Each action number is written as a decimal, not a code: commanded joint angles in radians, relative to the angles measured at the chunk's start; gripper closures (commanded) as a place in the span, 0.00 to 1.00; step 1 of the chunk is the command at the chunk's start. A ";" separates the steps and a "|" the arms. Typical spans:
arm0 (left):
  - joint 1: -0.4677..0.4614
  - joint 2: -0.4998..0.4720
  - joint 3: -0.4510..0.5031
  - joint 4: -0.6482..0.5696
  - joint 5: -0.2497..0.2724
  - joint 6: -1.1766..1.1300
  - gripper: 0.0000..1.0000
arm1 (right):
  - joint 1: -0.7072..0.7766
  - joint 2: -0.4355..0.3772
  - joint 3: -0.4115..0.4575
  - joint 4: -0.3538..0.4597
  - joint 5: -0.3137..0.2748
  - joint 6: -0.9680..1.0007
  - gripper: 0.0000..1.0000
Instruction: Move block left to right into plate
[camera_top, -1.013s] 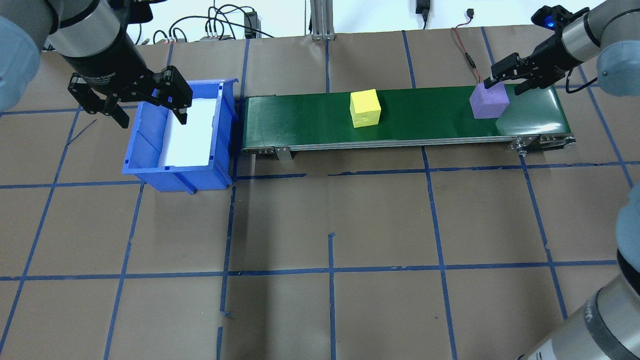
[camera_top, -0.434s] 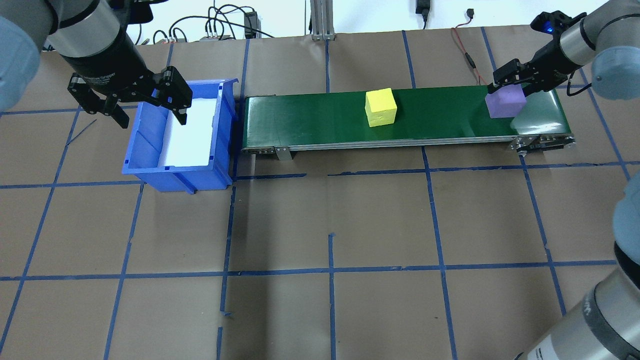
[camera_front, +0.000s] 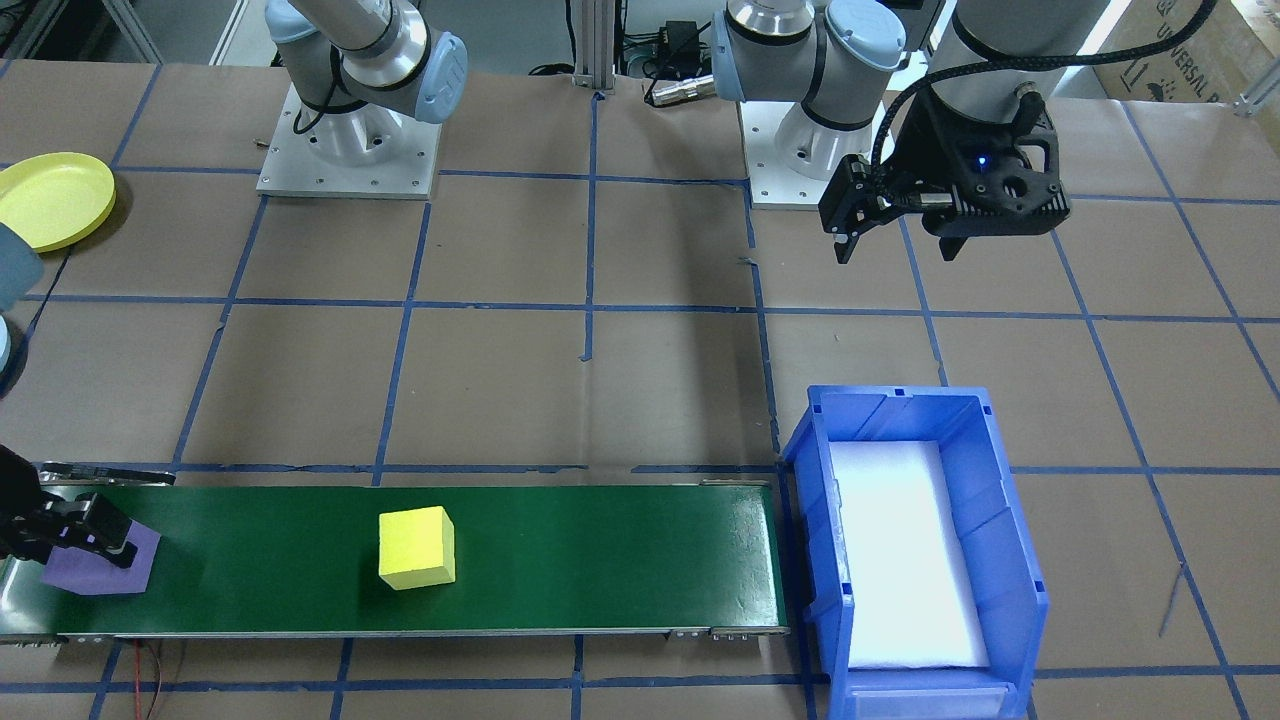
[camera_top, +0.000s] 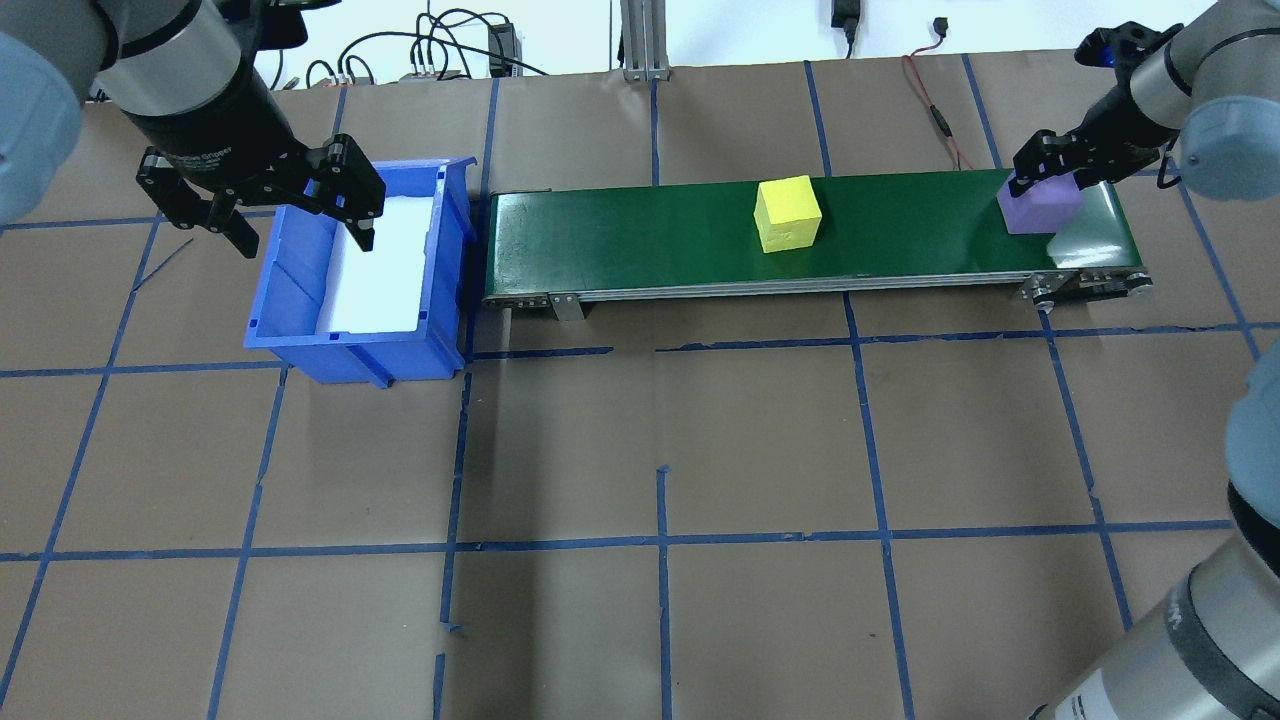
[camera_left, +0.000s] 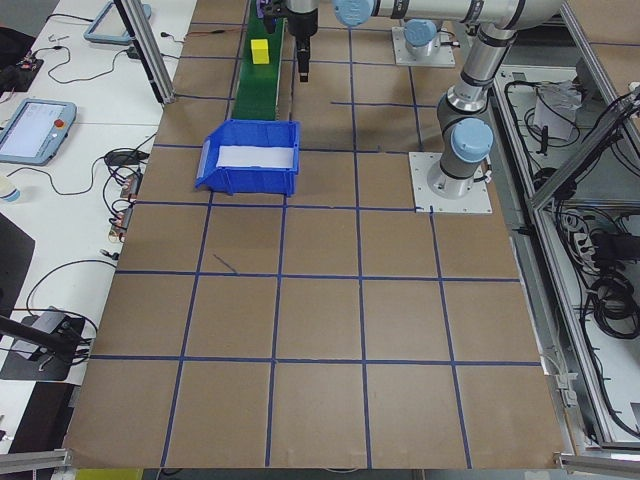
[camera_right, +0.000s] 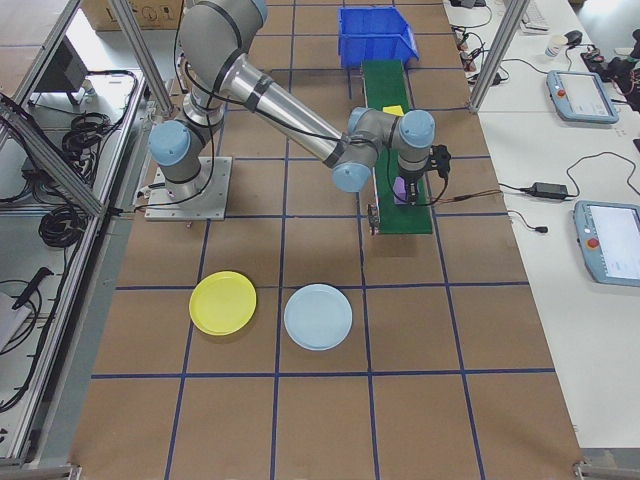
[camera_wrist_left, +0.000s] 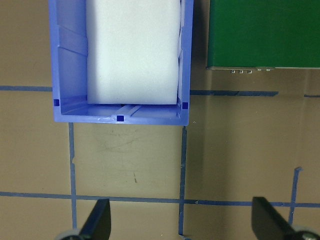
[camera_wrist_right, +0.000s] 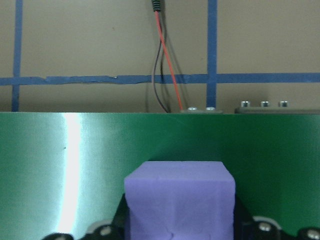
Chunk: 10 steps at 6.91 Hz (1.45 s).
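The purple block (camera_top: 1042, 207) sits near the right end of the green conveyor belt (camera_top: 640, 240), and I see my right gripper (camera_top: 1049, 166) lowered over it with a finger on each side, pinching it. The yellow block (camera_top: 787, 214) lies further back on the belt, well apart. My left gripper (camera_top: 262, 203) hangs spread wide above the blue bin (camera_top: 300, 300). The yellow plate (camera_right: 223, 302) and the light blue plate (camera_right: 318, 317) wait side by side on the table.
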 joint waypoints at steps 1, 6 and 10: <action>-0.001 0.000 0.000 -0.003 0.001 0.000 0.00 | -0.005 -0.048 -0.002 -0.041 -0.165 -0.012 0.63; -0.002 -0.002 0.000 -0.006 0.001 0.000 0.00 | -0.475 -0.142 0.122 -0.026 -0.209 -0.535 0.62; -0.005 -0.008 -0.024 -0.007 0.001 -0.009 0.00 | -0.592 -0.124 0.217 -0.036 -0.209 -0.544 0.15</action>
